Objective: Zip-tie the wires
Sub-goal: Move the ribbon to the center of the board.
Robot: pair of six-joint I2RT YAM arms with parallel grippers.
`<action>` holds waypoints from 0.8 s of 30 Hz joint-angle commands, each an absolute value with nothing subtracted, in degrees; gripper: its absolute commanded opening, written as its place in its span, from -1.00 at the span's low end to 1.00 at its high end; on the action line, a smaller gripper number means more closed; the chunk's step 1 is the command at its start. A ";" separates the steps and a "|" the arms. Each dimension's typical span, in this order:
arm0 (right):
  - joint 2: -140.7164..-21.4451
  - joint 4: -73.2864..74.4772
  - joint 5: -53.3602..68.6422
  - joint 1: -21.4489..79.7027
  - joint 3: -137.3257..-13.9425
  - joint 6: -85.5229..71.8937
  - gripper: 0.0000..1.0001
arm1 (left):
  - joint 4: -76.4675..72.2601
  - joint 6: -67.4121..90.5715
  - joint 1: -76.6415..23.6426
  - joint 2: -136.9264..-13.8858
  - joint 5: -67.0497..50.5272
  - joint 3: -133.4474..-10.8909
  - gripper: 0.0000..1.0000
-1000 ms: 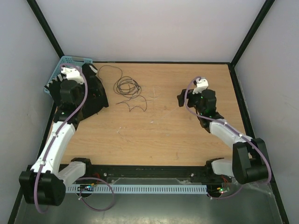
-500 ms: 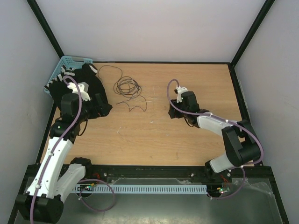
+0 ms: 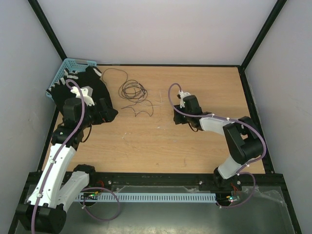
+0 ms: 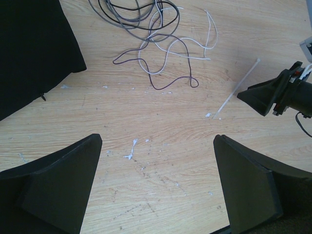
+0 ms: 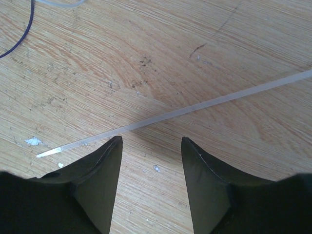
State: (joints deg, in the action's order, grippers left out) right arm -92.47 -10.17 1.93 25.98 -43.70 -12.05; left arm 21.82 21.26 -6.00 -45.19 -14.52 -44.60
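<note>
Fetching the thin white plastic zip-tie strip (image 5: 195, 108): the right claw (image 5: 151, 146), half-open and empty, is down at the table just short of it and should next pinch. The left claw (image 4: 157, 141) is wide open and empty.

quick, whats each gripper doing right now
left gripper: open, holding nothing
right gripper: open, zip tie lies just ahead of it, not gripped

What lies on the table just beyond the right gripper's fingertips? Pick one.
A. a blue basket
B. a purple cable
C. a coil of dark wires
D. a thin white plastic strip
D: in the right wrist view the thin white plastic strip lies flat on the table, crossing just ahead of the right gripper, whose jaws stand apart.
</note>
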 commanded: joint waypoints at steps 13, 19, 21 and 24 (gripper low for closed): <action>-102.81 -11.69 1.45 26.84 -51.85 -13.96 0.13 | 21.87 19.54 -5.98 -45.19 -13.40 -43.65 0.98; -109.97 -11.88 -2.41 26.86 -60.11 -13.16 0.04 | 21.93 20.24 -5.97 -44.99 -14.18 -43.46 0.98; -113.19 -11.20 -4.32 26.73 -64.30 -12.46 0.04 | 21.89 19.88 -5.98 -45.53 -14.80 -43.67 0.98; -118.86 -7.50 -8.79 26.38 -72.78 -11.36 0.02 | 21.90 18.49 -5.98 -47.48 -16.73 -44.58 0.98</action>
